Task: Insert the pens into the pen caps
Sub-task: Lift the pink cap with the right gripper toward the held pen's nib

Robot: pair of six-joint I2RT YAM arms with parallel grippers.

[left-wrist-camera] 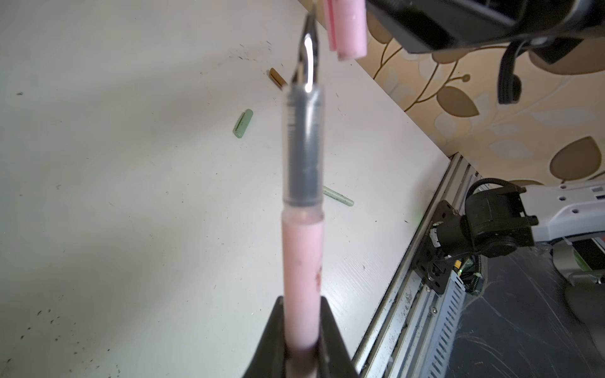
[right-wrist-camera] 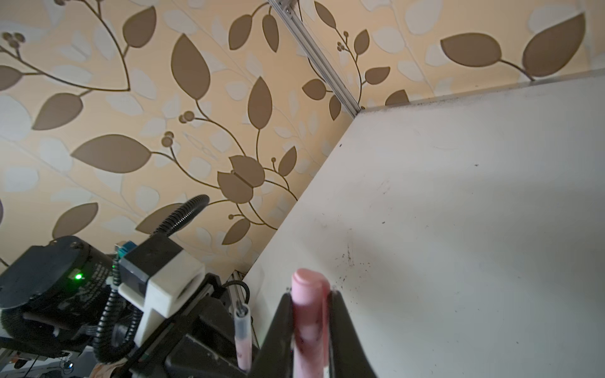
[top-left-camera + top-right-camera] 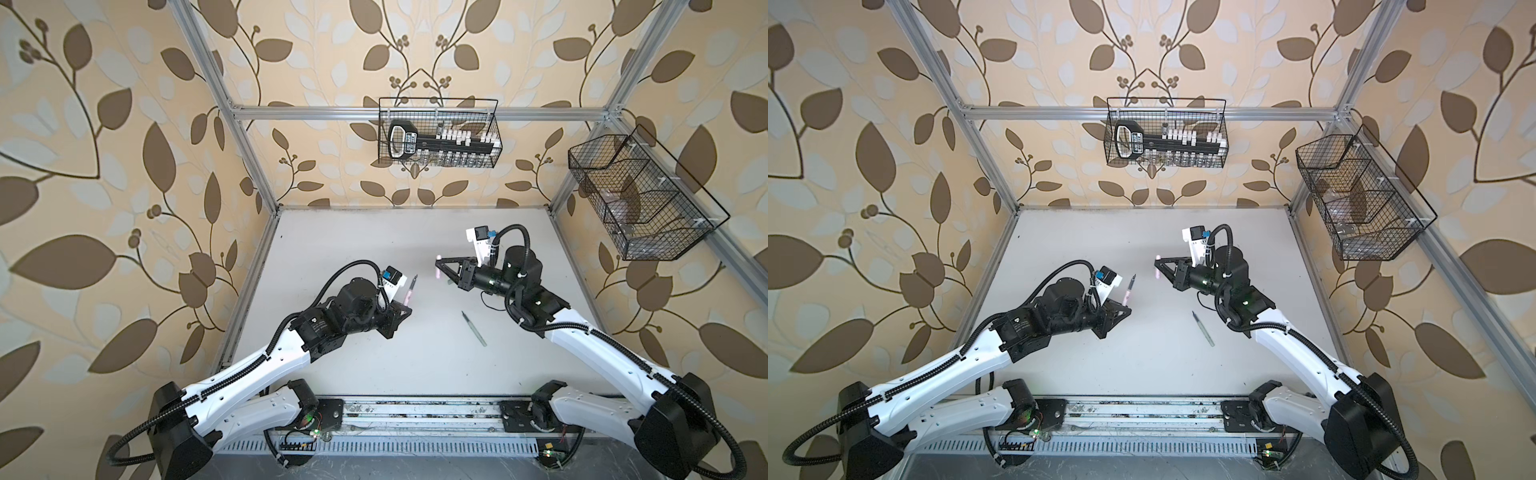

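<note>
My left gripper (image 3: 409,308) (image 1: 302,304) is shut on the lower barrel of the pale pink pen (image 3: 408,293) (image 1: 302,255), which is raised above the table with its dark tip pointing up and away. Facing it, my right gripper (image 3: 439,262) (image 2: 310,296) is shut on the pink cap (image 3: 441,273) (image 2: 309,294). The pen tip sits just beside the cap (image 1: 347,29), with a small gap between them. A pale green pen (image 3: 473,328) (image 1: 339,197) lies on the table below the right arm. In the left wrist view there are also a green cap (image 1: 244,123) and a brown piece (image 1: 277,78) partly hidden behind the pen.
The white table (image 3: 353,365) is walled at the back and both sides by aluminium posts and leaf-patterned panels. A wire basket (image 3: 438,133) hangs on the back wall and another (image 3: 640,199) on the right wall. The arms' base rail (image 3: 415,419) runs along the front edge.
</note>
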